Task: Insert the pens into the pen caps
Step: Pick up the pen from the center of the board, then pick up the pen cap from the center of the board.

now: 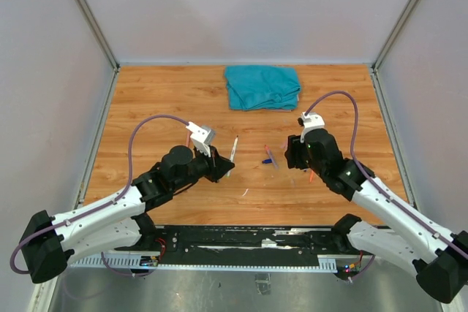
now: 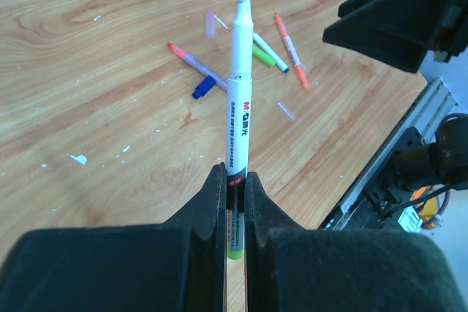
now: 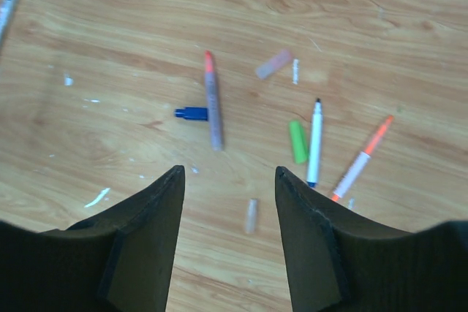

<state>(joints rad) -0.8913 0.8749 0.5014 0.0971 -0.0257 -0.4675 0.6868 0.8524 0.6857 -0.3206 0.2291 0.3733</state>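
Observation:
My left gripper (image 2: 234, 180) is shut on a white pen (image 2: 240, 100) with a dark tip and a green rear end, held pointing away from me above the table (image 1: 234, 148). On the wood lie a purplish pen with a red end (image 3: 213, 100), a blue cap (image 3: 191, 113) touching it, a green cap (image 3: 297, 141), a white pen with a blue end (image 3: 314, 142) and an orange pen (image 3: 362, 160). A pale cap (image 3: 251, 215) lies below my right gripper (image 3: 228, 173), which hangs open and empty over the wood. Another pale cap (image 3: 274, 63) lies farther off.
A folded teal cloth (image 1: 263, 87) lies at the back of the wooden table (image 1: 168, 100). Grey walls close in the sides and back. A black rail (image 1: 248, 242) with the arm bases runs along the near edge.

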